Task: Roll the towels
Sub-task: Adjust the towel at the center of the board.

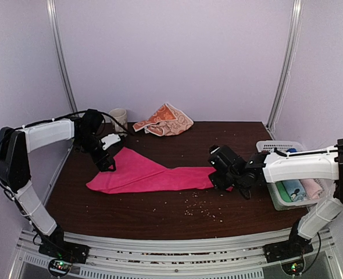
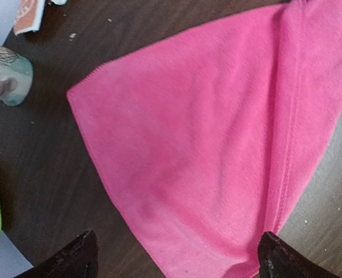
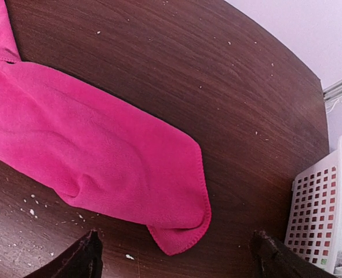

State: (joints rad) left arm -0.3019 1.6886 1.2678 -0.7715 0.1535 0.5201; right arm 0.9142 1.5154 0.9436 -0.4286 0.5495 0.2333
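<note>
Magenta towel [image 1: 154,174] lies flat, a long folded band — left gripper [image 2: 178,255] and right gripper [image 3: 178,255] released.

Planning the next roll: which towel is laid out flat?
The plain pink towel, stretched out flat; the orange printed towel sits crumpled far behind it.

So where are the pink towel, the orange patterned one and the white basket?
pink towel [image 1: 154,175], top view, middle of the spread cloth.
orange patterned towel [image 1: 167,120], top view, centre of the crumpled heap.
white basket [image 1: 279,145], top view, its far rim.
</note>
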